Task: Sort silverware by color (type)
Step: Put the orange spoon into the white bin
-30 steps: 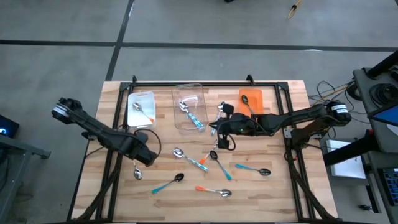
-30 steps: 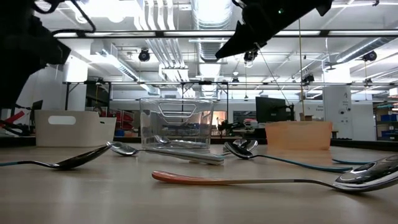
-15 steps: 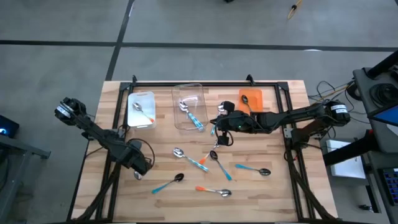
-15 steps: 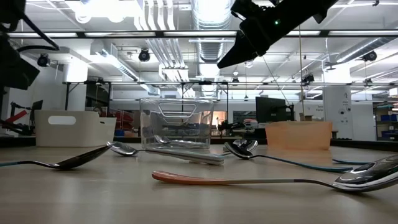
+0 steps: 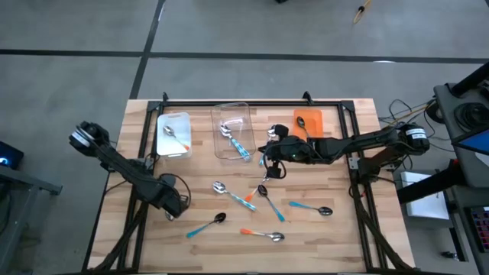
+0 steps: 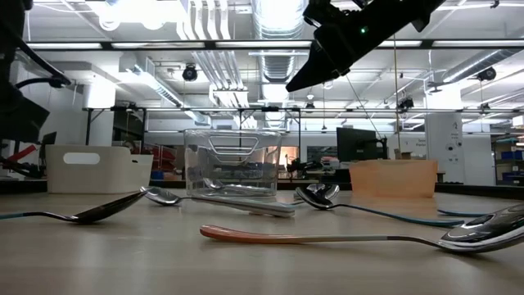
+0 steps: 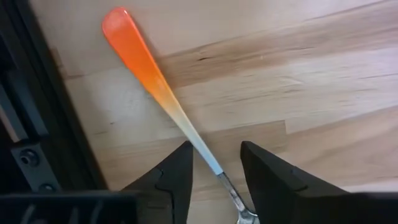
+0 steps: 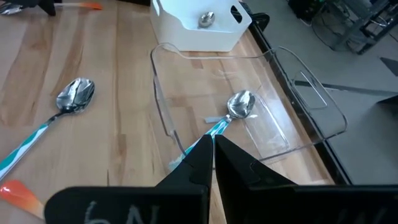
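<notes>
- I work over a pale wooden table (image 5: 321, 229) of jointed planks, edged by a dark metal frame.
- My left claw (image 7: 214, 165) hangs low near the table's left front edge. Its two dark, blunt fingers stand parted, one on each side of a spoon's thin stem, not pressed on it.
- That orange-handled spoon (image 7: 149, 71) lies flat on the wood; its glossy plastic handle fades from bright orange at the rounded tip to clear near the metal neck.
- My right claw (image 8: 212, 149) floats above the table between the clear bin and the orange bin, fingers pressed together, holding nothing.
- The clear bin (image 5: 233, 130) is a see-through plastic rectangle holding one teal-handled spoon (image 5: 237, 141) with a shiny silver bowl.
- The white bin (image 5: 174, 136) is opaque with one spoon inside; the orange bin (image 5: 309, 122) also holds one.
- More spoons (image 5: 263, 202) lie scattered across the table's middle and front, with teal, light blue or orange handles.
</notes>
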